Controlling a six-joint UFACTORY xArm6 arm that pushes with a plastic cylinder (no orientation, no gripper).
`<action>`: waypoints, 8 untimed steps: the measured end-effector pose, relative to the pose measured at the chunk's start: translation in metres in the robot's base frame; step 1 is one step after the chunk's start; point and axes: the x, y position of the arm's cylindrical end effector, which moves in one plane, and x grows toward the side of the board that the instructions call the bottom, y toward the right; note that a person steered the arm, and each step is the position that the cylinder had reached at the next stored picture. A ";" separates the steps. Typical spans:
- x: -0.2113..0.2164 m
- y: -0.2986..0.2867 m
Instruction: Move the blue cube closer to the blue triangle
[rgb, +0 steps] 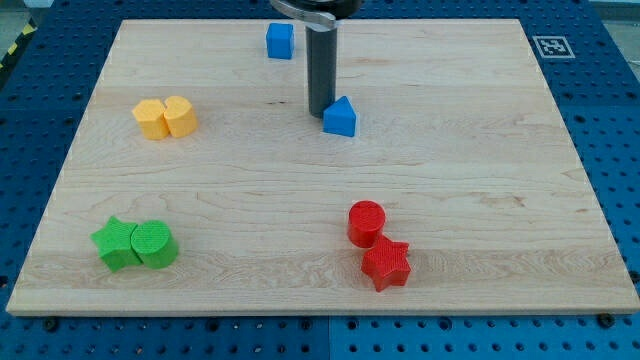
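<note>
The blue cube (280, 40) sits near the board's top edge, left of centre. The blue triangle (340, 117) lies lower and to the right of it, in the upper middle of the board. My tip (320, 113) rests on the board just left of the blue triangle, very close to it or touching its left side. The rod rises straight up from there to the view's top. The cube is above and to the left of the tip, well apart from it.
Two yellow blocks (165, 117) sit side by side at the left. A green star (116, 243) and green cylinder (155, 244) touch at the bottom left. A red cylinder (366, 222) and red star (386, 264) lie at the bottom, right of centre. The wooden board (500, 180) lies on a blue perforated table.
</note>
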 end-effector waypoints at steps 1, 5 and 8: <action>0.002 0.016; -0.054 -0.060; -0.120 -0.140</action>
